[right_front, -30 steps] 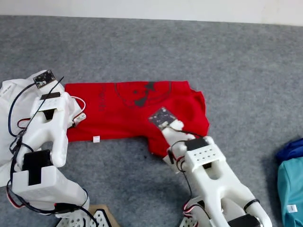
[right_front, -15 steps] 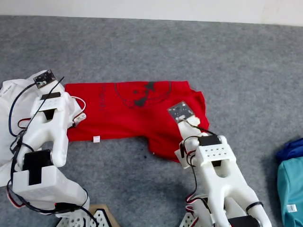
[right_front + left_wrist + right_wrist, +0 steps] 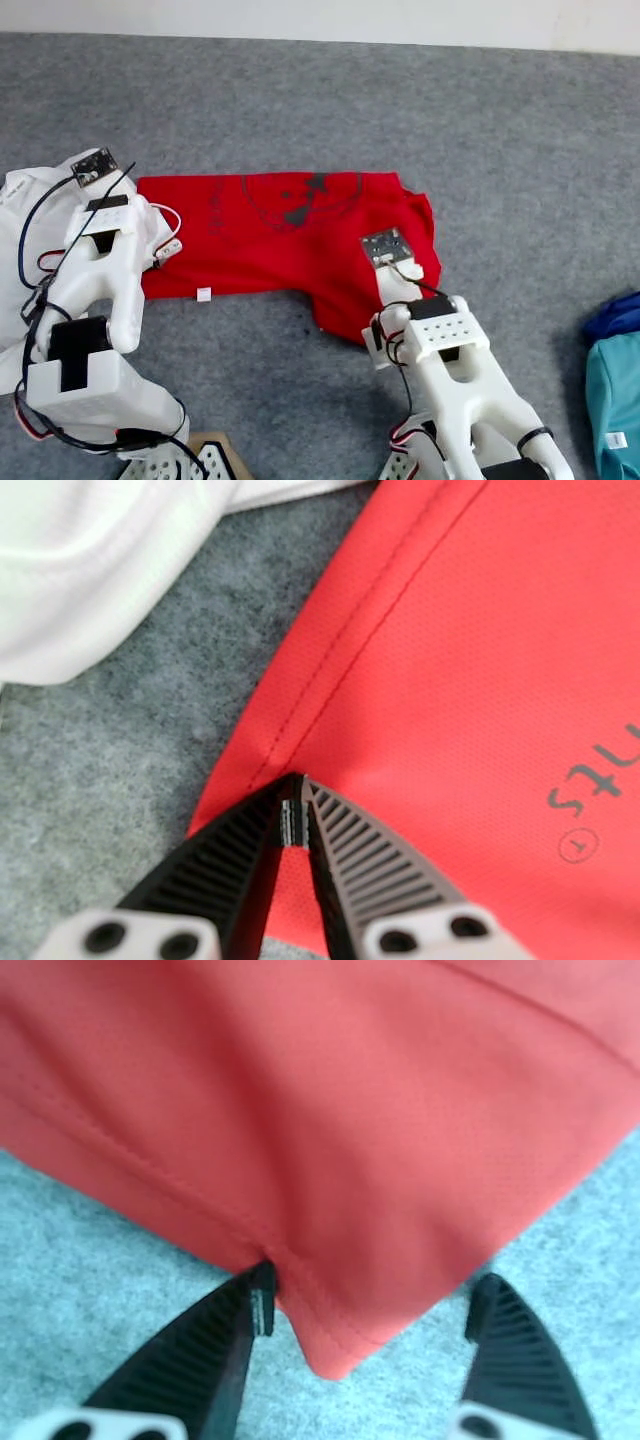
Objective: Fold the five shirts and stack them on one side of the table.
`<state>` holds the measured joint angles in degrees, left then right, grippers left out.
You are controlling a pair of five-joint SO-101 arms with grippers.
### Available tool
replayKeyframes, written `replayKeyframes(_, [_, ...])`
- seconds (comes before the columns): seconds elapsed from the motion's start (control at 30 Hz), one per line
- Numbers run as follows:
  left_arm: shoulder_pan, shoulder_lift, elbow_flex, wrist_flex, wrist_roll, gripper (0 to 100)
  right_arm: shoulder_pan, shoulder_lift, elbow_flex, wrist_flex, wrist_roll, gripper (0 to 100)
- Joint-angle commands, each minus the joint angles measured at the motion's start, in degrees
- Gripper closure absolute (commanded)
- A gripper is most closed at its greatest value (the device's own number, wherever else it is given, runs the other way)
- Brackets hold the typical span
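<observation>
left end effector (image 3: 292,825) | clamped on red shirt (image 3: 470,680) hem | white shirt (image 3: 90,560) beside

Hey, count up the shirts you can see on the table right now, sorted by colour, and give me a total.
red shirt: 1
white shirt: 1 heap, and I cannot tell if it holds more than one
dark blue shirt: 1, at the table's edge
teal shirt: 1, beside the dark blue one
Total: 4 in view
</observation>
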<state>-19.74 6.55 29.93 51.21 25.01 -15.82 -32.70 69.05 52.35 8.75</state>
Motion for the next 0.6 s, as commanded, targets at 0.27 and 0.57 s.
replayKeyframes(0.27, [-1.36,-0.22,-1.45,-0.88,-0.53,99,-1.01,-0.75,-0.66,1.27,-0.62,96.1])
replayKeyframes(0.57, [-1.27,-0.22,-1.45,-0.88,-0.53,99,3.65,-0.66,-12.62,5.49,-0.7,99.2])
